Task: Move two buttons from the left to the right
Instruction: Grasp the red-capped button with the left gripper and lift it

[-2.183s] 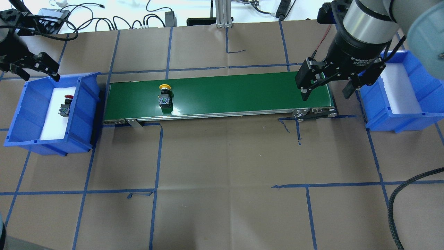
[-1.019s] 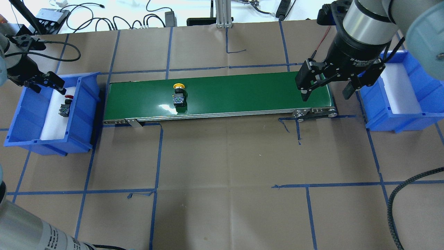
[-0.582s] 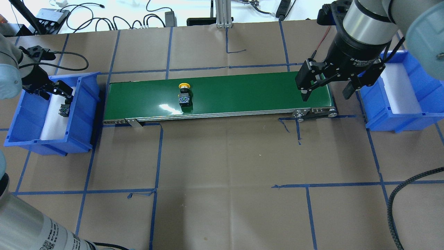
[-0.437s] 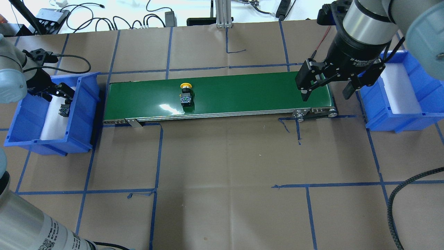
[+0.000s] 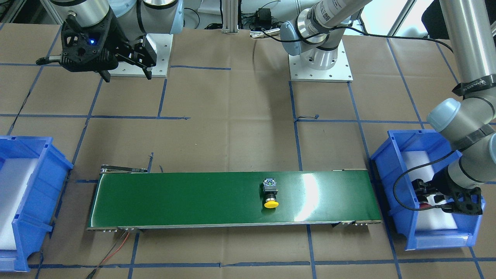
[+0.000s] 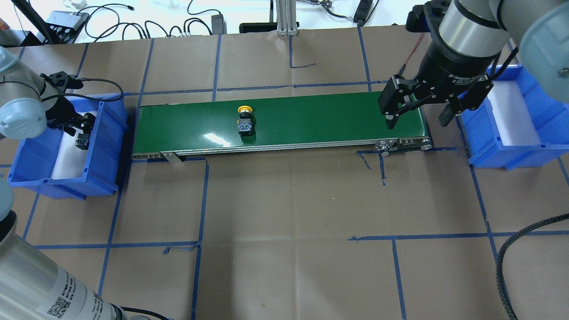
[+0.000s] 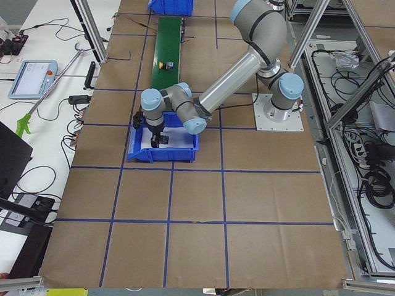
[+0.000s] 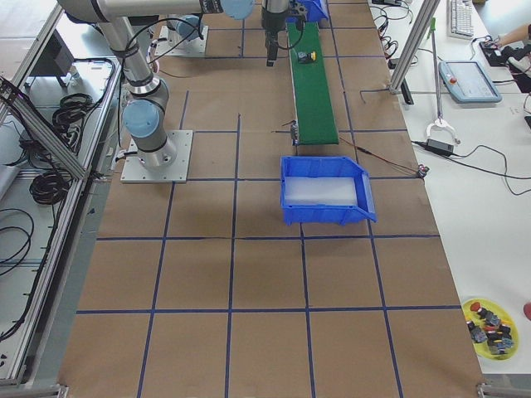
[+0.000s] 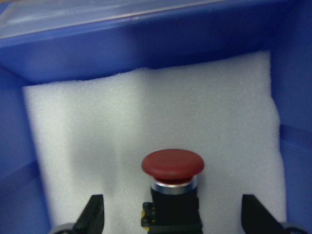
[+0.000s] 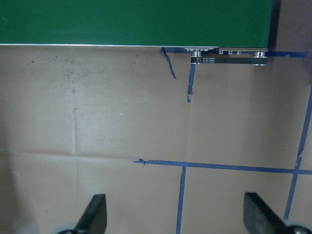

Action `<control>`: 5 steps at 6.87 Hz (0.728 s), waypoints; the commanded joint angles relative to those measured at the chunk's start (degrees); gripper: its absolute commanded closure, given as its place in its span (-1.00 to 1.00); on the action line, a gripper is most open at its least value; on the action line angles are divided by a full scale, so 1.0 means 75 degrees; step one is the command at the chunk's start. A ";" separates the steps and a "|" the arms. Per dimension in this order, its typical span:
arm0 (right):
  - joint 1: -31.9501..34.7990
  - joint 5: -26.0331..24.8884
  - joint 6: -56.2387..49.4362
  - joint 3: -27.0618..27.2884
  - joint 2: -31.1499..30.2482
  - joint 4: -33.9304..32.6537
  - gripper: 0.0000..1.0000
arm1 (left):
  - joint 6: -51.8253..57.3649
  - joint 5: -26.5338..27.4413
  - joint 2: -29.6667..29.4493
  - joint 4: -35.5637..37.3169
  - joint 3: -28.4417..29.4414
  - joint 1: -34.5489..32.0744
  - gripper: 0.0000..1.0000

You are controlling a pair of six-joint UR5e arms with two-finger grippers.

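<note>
Overhead exterior view takes in the paper-covered table (image 6: 284, 213), with a long green belt (image 6: 320, 118) running from the left tool (image 9: 174, 215) toward the right tool (image 6: 418, 122). The left blue bin (image 6: 104, 146) surrounds the left tool, which is lowered inside it. The right blue bin (image 6: 511, 155) sits just beside the right tool on its outer side and shows only white foam. The right tool hangs over bare table on the robot's side of the belt, spread wide and holding nothing. The left tool is spread too, and its fingers (image 9: 95, 214) stand either side of the red button (image 9: 172, 165) without visibly touching it. That button lies on white foam (image 9: 97, 126) between the fingers, with its cap pointing ahead of the tool. The yellow button (image 6: 245, 122) lies on the belt, well apart from both tools and nearer the left one, with its cap pointing away from the robot. Both buttons look like small, rigid, light plastic parts. The domed cap is probably smooth and would likely slip out of a pinch. The blocky black body behind the cap has flat sides, so closing across that body should give the surest hold.
</note>
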 commanded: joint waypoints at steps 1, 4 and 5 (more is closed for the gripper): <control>0.0012 -0.0045 -0.0013 0.0006 -0.0005 0.0036 -1.00 | 0.0023 0.0014 -0.0015 0.0008 0.0117 0.0000 -0.29; 0.0023 0.0025 0.0010 0.0099 0.0007 0.0002 -1.00 | 0.0070 -0.0009 0.0032 -0.0027 0.0200 0.0012 0.71; 0.0023 0.0025 0.0010 0.0100 0.0007 0.0013 -1.00 | 0.0070 -0.0009 0.0113 -0.0108 0.0223 0.0012 0.87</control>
